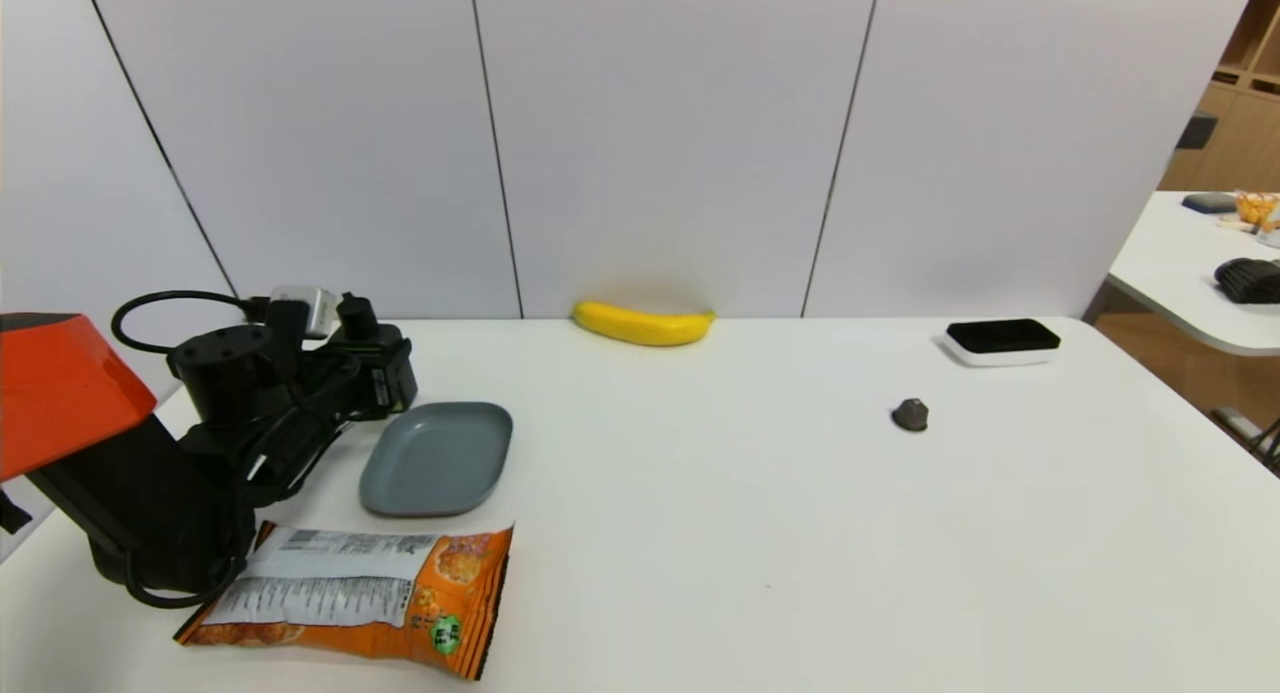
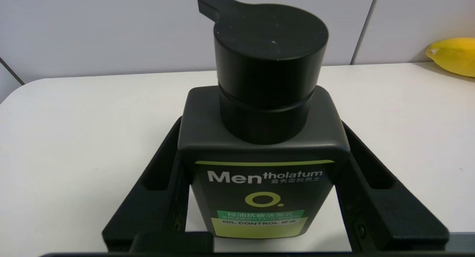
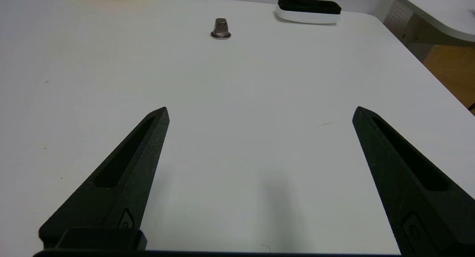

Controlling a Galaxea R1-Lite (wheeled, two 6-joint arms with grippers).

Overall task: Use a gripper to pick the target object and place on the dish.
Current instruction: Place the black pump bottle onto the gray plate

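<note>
Item, task piece: we record a black Mentholatum face-wash bottle [image 2: 261, 168] with a round nozzle cap, standing upright on the white surface [image 1: 760, 533] and filling the centre of the left wrist view. Item, left gripper [image 2: 261, 208]: clenched on the bottle, one black finger [image 2: 163, 186] against each flank of the body below its shoulders. Item, grey dish [image 1: 437, 458]: lower left of centre in the head view, bare, just beside the left arm. Progress, as we judge it: the grasp is made; the lift, the carry to the dish and the release are left. Item, right gripper [image 3: 259, 153]: released, fingers spread wide over bare surface, apparently parked. Views compared: the head view shows the dish, an orange snack bag [image 1: 360, 593] at the lower left, a banana [image 1: 643, 323] against the wall, a white tray with a black top [image 1: 1002, 341] and a small dark knob [image 1: 910, 414], but the arm partly hides the bottle there; the left wrist view best shows the bottle and the grip.
</note>
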